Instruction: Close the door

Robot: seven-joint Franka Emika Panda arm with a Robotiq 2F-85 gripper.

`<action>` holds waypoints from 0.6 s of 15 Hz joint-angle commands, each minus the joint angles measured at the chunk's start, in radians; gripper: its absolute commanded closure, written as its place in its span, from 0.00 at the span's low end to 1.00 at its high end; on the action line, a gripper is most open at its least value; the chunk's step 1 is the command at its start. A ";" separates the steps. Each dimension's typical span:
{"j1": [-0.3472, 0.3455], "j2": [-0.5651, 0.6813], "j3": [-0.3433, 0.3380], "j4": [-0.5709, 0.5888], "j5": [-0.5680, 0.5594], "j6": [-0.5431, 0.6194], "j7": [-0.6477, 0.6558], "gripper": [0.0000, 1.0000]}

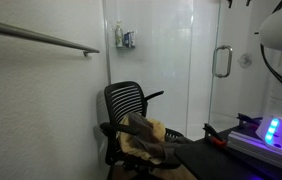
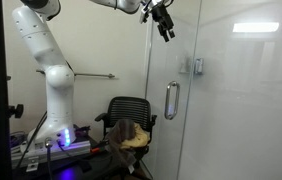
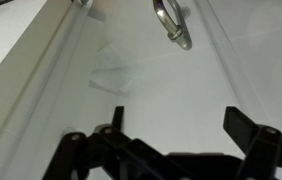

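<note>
The door is a tall clear glass panel in both exterior views (image 1: 201,100) (image 2: 161,140), with a silver D-shaped loop handle (image 1: 222,62) (image 2: 171,100) at its edge. My gripper (image 2: 165,22) hangs high up next to the top part of the door, well above the handle. In the wrist view the door panel (image 3: 131,60) fills the frame, and the handle (image 3: 173,25) shows near the top. The gripper's two black fingers (image 3: 176,125) are spread apart with nothing between them. I cannot tell whether they touch the panel.
A black mesh office chair (image 1: 131,110) (image 2: 129,118) with a brown cloth on it stands near the door. The robot's base with blue lights (image 2: 63,142) (image 1: 271,130) sits on a table. A silver wall rail (image 1: 41,37) runs along the wall.
</note>
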 commanded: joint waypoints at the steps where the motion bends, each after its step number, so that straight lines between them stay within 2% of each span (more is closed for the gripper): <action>1: -0.037 0.034 0.007 0.081 0.016 0.000 0.005 0.00; 6: 0.005 0.180 -0.045 0.343 0.092 0.082 -0.114 0.00; 9: 0.037 0.269 -0.072 0.429 0.195 0.092 -0.230 0.00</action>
